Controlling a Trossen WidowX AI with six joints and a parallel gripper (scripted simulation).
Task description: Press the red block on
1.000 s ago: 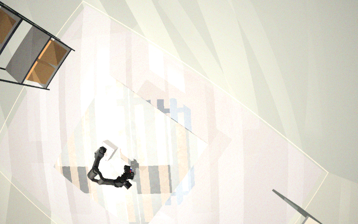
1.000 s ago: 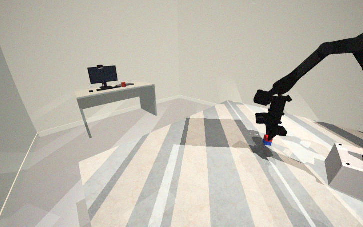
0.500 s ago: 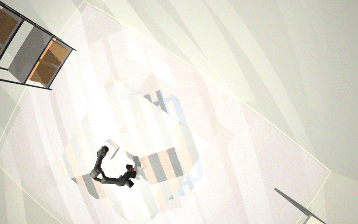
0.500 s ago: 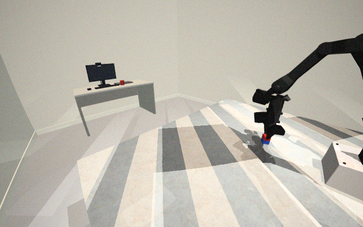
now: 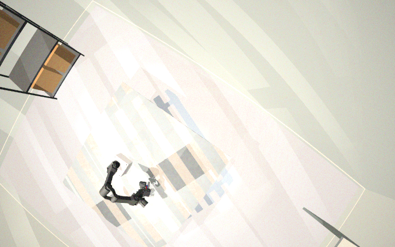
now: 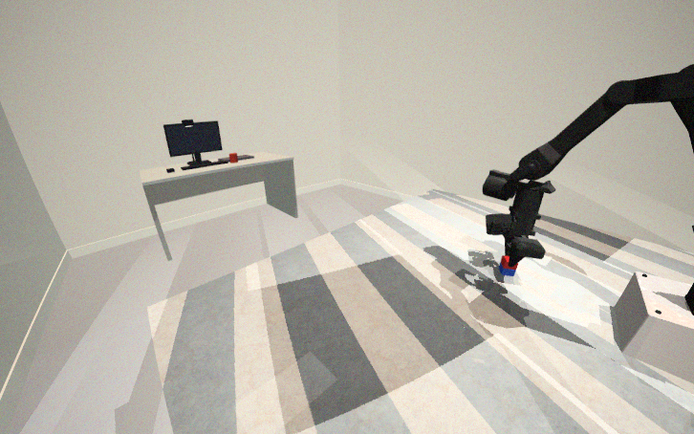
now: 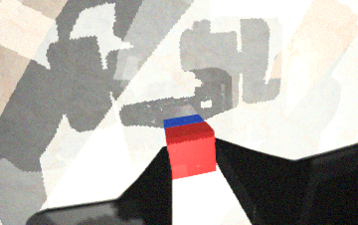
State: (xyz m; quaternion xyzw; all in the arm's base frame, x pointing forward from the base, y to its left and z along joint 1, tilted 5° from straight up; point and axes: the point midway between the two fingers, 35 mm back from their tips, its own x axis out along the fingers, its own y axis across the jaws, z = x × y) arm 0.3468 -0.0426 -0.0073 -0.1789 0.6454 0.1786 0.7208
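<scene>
The red block [image 5: 146,187] [image 6: 505,261] [image 7: 194,158] is between the fingers of my gripper [image 6: 509,258] [image 7: 189,147], which is shut on it and points down. The blue block [image 6: 507,271] [image 7: 183,120] is directly below the red one in the exterior view, and the two look stacked and touching. In the wrist view only a thin blue strip shows past the far edge of the red block; the rest is hidden. Whether the joint between them is fully closed cannot be told.
The pale base box [image 5: 124,164] [image 6: 660,327] stands near the arm. Farther off are a desk [image 6: 220,179] with a monitor [image 6: 192,138] and a red mug [image 6: 233,157], and a shelf unit [image 5: 31,58]. Dark arm shadows lie on the striped rug [image 6: 409,316].
</scene>
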